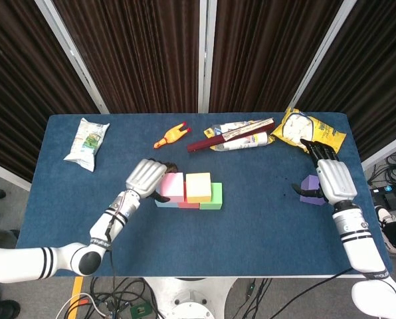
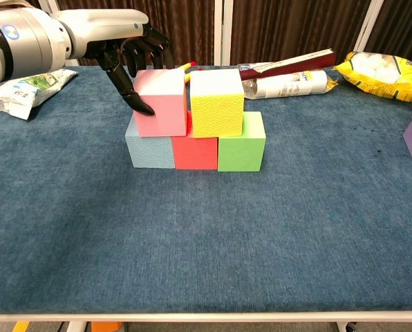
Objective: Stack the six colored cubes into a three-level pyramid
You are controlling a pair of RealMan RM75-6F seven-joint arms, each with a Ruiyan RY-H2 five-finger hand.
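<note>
Gripping pink cube (image 2: 161, 102) with left hand (image 2: 131, 55), set on blue cube (image 2: 149, 151) and red cube (image 2: 195, 152), beside yellow cube (image 2: 216, 102). Holding right hand (image 1: 331, 178) open above purple cube (image 1: 310, 189) at far right; not grasping it.

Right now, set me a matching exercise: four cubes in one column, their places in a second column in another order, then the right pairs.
Things:
1. pink cube
2. green cube
3. purple cube
4. light blue cube

Places:
A. bottom row, right end
B. apart from the stack, by the right hand
C. bottom row, left end
D. second level, with the left hand on it, beside the yellow cube

Pairs: 1-D, 2-A, 3-B, 4-C
</note>
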